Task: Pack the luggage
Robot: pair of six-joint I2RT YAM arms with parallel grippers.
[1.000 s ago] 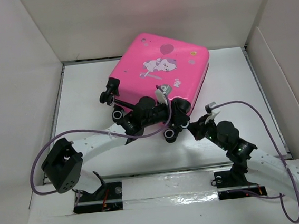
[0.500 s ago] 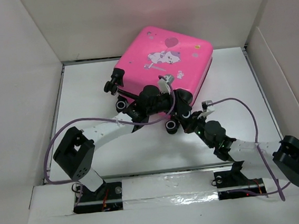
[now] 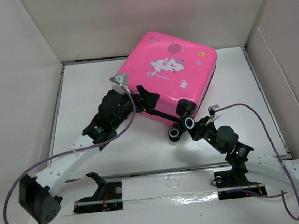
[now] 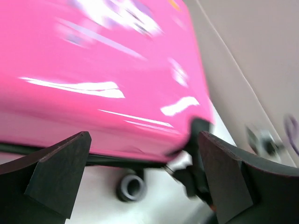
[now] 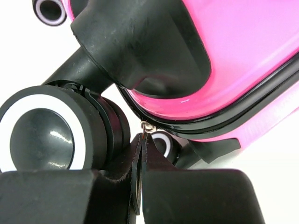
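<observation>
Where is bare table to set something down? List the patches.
Free: white table between left wall and pink hard-shell suitcase; strip between suitcase and right wall; front middle between the arm bases. Crowded: suitcase's wheeled near edge, where left gripper and right gripper sit.

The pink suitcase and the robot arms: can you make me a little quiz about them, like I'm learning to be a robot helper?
1. True or false: the luggage lies on the table with its two halves shut together.
2. Pick one. Which fingers stand wide open? A) the left fingers B) the right fingers C) both
3. Short answer: in the right wrist view, what round black part with a white ring sits just beside the right fingers?

Key
1. True.
2. A. The right fingers are pressed shut.
3. A wheel of the luggage.
</observation>
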